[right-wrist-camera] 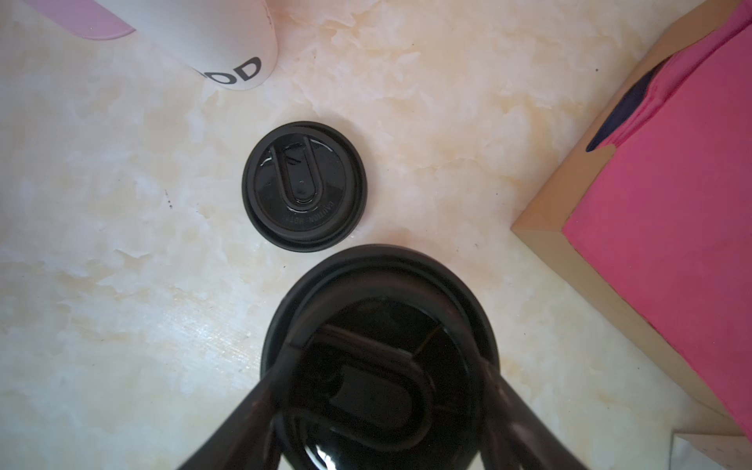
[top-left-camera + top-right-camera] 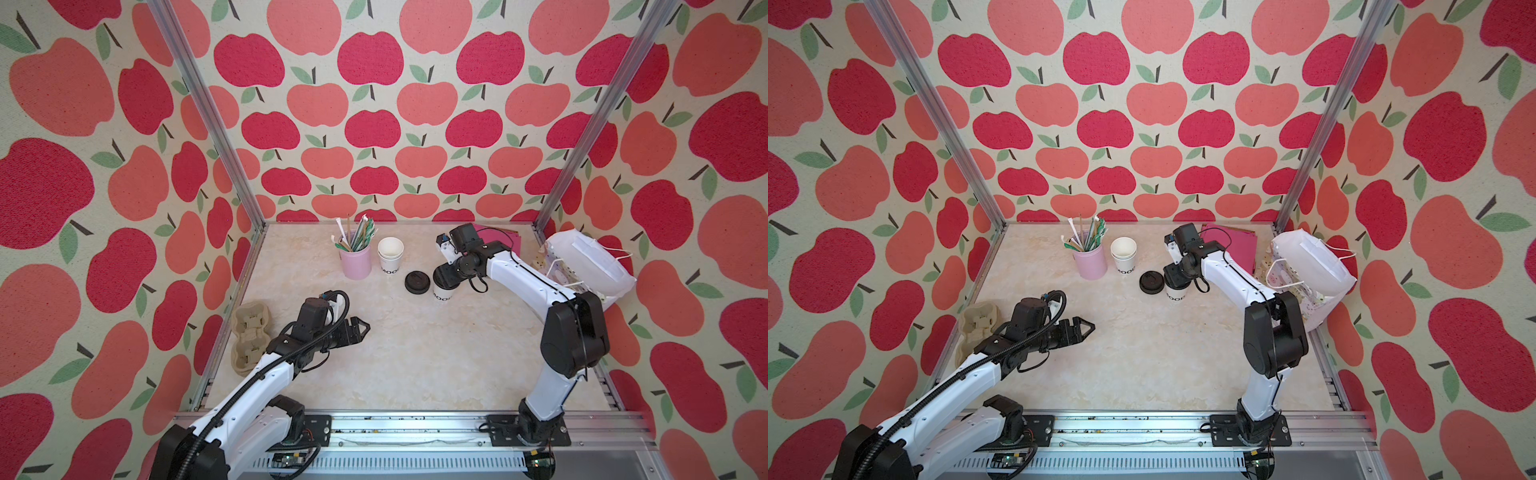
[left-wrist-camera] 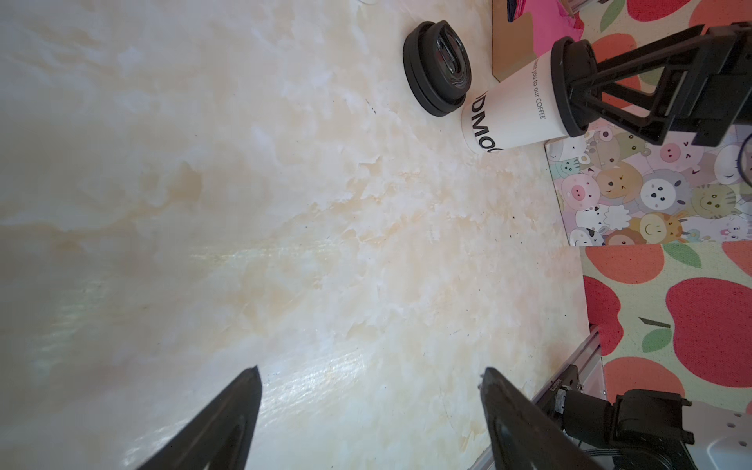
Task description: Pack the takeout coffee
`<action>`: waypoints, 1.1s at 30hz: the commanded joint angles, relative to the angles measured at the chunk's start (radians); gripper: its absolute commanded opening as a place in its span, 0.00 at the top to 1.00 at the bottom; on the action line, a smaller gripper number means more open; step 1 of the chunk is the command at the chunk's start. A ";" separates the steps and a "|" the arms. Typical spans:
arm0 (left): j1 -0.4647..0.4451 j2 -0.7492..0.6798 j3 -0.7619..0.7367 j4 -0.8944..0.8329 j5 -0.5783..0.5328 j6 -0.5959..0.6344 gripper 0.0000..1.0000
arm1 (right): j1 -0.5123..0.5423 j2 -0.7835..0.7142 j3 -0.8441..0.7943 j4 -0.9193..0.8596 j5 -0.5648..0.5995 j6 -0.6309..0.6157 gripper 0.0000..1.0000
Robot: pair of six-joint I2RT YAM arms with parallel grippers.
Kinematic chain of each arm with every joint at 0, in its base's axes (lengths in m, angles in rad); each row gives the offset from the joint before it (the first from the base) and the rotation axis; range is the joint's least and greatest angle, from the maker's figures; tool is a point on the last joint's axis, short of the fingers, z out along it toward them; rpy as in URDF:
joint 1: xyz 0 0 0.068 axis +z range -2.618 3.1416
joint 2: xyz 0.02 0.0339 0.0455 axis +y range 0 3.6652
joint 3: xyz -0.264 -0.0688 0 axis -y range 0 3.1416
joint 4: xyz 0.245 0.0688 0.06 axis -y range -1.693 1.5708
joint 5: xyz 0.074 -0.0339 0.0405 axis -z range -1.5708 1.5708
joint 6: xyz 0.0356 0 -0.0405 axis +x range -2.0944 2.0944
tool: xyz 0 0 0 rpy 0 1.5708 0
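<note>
Your right gripper (image 2: 443, 277) points down at a slant over the small white paper cup with black lettering (image 2: 442, 295), which stands upright on the pale marble-pattern tabletop (image 2: 415, 357), right of centre in both top views. A round black plastic lid (image 1: 378, 276) sits on the cup's mouth. In the right wrist view the two fingers press in against opposite sides of that lid's rim, so read them as clamped on it. The left wrist view shows the same thing from the side: cup (image 3: 512, 114) upright, lid (image 3: 563, 53) on top, finger over it. A second black lid (image 2: 417, 282) lies flat on the table, just beside the cup's base on its left in both top views. Whether the two touch you cannot tell. Your left gripper (image 2: 363, 327) hovers low over bare tabletop in the near-left part of the scene, well apart from the cup. Its fingers (image 3: 244, 390) stand wide apart with nothing between them. Behind the cup, near the back wall, note a nested stack of white paper cups (image 2: 390, 253) next to a pink cup of straws (image 2: 356, 264). A brown moulded-pulp cup carrier (image 2: 249, 332) lies at the left edge. A white paper bag with cartoon-animal print (image 2: 590, 262) sits at the right edge, and a flat pink pack in brown card (image 2: 1233, 245) lies at the back right.
</note>
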 commanded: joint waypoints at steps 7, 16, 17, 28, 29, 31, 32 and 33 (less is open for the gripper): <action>0.006 0.007 -0.012 0.012 0.005 -0.012 0.13 | -0.047 0.074 -0.039 -0.131 0.097 -0.027 0.37; 0.006 0.006 -0.008 0.006 0.004 -0.011 0.13 | -0.046 0.064 -0.023 -0.135 0.086 -0.021 0.35; 0.006 0.006 -0.008 0.006 0.003 -0.010 0.13 | -0.047 0.062 -0.021 -0.136 0.083 -0.021 0.35; 0.006 0.008 -0.009 0.004 0.002 -0.007 0.13 | -0.048 0.053 0.017 -0.145 0.075 -0.010 0.33; 0.006 0.010 -0.009 0.004 0.003 -0.007 0.13 | -0.048 0.052 0.019 -0.147 0.072 -0.009 0.33; 0.006 0.010 -0.009 0.006 0.002 -0.006 0.12 | -0.048 0.050 0.025 -0.146 0.069 -0.007 0.32; 0.006 0.010 -0.009 0.006 0.003 -0.005 0.12 | -0.048 0.048 0.027 -0.146 0.066 -0.005 0.31; 0.006 0.010 -0.009 0.006 0.002 -0.006 0.12 | -0.048 0.048 0.028 -0.145 0.066 -0.003 0.31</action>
